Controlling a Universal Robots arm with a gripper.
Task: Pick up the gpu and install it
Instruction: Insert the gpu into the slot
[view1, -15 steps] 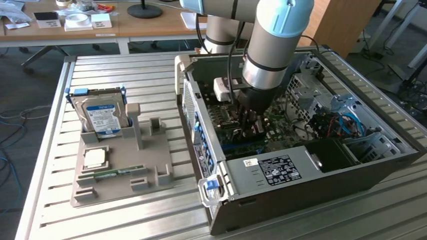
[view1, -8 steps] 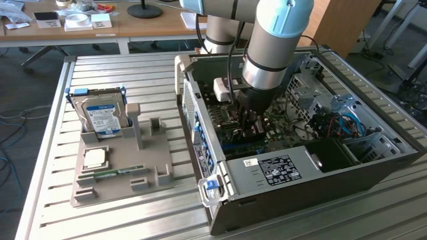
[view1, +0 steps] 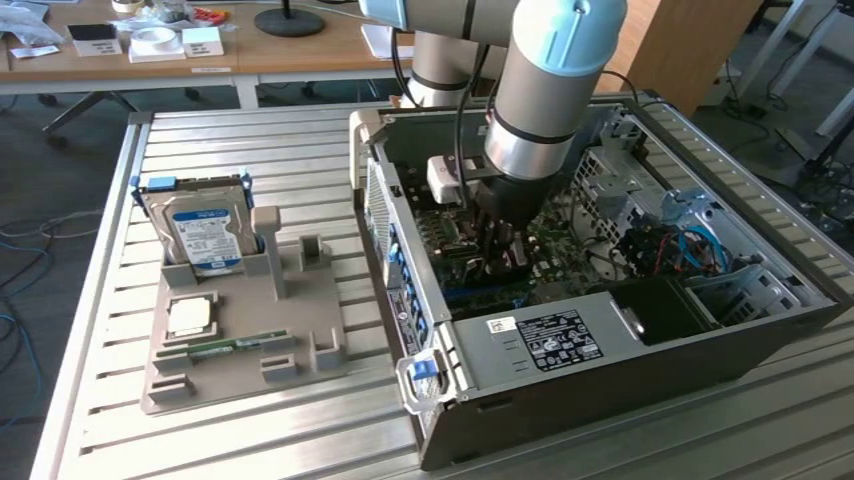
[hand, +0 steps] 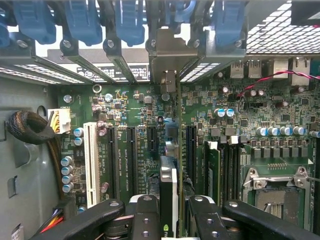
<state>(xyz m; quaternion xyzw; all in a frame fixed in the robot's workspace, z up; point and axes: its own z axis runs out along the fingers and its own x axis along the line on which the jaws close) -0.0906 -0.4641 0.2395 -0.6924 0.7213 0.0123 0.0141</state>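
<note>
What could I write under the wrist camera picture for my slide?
Robot gripper holding the gpu on edge above the slots of the green motherboard inside the computer case.

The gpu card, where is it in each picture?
Exterior view: the thin dark gpu circuit card stands on edge under the gripper, down inside the open grey computer case.
Wrist view: the gpu is seen edge-on between the black fingers, its silver metal bracket reaching the case's rear slots.
Shared landmark: the green motherboard below the card.
</note>
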